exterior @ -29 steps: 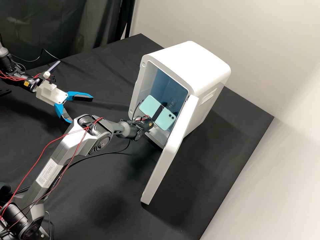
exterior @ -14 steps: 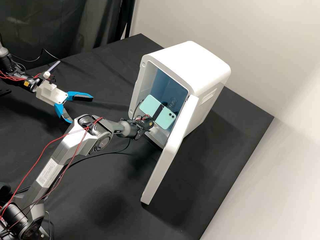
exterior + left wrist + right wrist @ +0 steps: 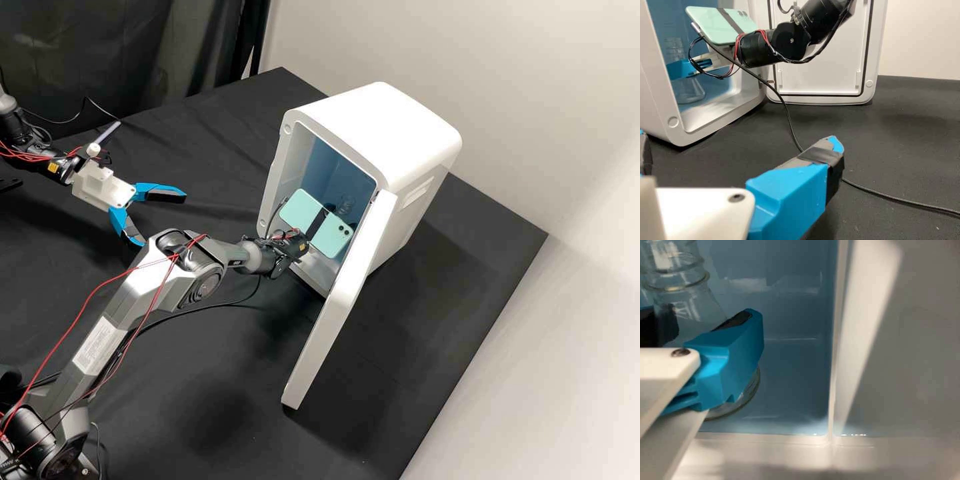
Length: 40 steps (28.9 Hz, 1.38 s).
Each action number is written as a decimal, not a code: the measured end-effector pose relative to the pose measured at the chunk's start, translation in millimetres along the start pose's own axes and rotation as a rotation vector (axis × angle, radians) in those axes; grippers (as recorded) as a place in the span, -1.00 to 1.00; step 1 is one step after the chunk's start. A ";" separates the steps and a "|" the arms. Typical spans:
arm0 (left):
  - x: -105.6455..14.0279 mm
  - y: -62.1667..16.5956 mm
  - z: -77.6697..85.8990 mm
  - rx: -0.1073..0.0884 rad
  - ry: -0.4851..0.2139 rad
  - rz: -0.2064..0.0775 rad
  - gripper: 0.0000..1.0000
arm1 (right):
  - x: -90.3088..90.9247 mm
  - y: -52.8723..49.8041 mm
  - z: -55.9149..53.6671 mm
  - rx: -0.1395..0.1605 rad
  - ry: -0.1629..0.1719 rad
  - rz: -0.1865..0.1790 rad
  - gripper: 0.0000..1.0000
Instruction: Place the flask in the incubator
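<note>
Nearest on the black bench [image 3: 200,413]: right arm [image 3: 167,273] stretched forward, wrist with a mint-green phone [image 3: 317,223] strapped on it, pushed through the opening of the incubator [image 3: 393,133]; farther back and off to the side, left gripper [image 3: 159,217] hanging above the bench, spread wide, holding nothing, well apart from the incubator; black cable [image 3: 790,130] running from the right wrist down across the bench; white door [image 3: 333,313] swung fully out, opening left free; deepest in, inside the blue chamber, flask [image 3: 680,285] standing upright, neck up, long axis vertical, wide base seemingly resting on the chamber floor; right gripper [image 3: 710,325] right at the flask, level with its shoulder; can't tell whether clamped on the glass or let go; judged: placing nearly done, flask already inside; next move hinges on the flask sitting directly ahead of the right gripper along its reach line, so release, then a straight pull-back out of the opening without brushing the glass; right arm by far the nearer, left one too far off to matter except perhaps for the door.
</note>
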 end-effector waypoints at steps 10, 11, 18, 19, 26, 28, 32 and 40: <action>0.0 0.0 0.0 0.000 0.000 0.000 1.00 | 0.1 0.1 -0.1 0.000 -0.001 -0.001 -1.00; 0.0 0.0 0.0 0.000 0.000 0.000 1.00 | 0.1 0.1 -0.1 0.000 -0.001 -0.001 -1.00; 0.0 0.0 0.0 0.000 0.000 0.000 1.00 | 0.1 0.1 -0.1 0.000 -0.001 -0.001 1.00; 0.0 0.0 0.0 0.000 0.000 0.000 1.00 | 0.1 0.1 -0.1 0.000 -0.001 -0.001 1.00; 0.0 0.0 0.0 0.000 0.000 0.000 1.00 | 0.1 0.1 -0.1 0.000 -0.001 -0.001 1.00; 0.0 0.0 0.0 0.000 0.000 0.000 1.00 | 0.1 0.0 -0.1 -0.002 0.000 -0.001 1.00; 0.0 0.0 0.0 0.000 0.000 0.000 1.00 | 0.1 0.0 -0.1 -0.002 0.000 -0.001 1.00; 0.0 0.0 0.0 0.000 0.000 0.000 1.00 | 0.1 0.0 -0.1 -0.002 0.000 -0.001 1.00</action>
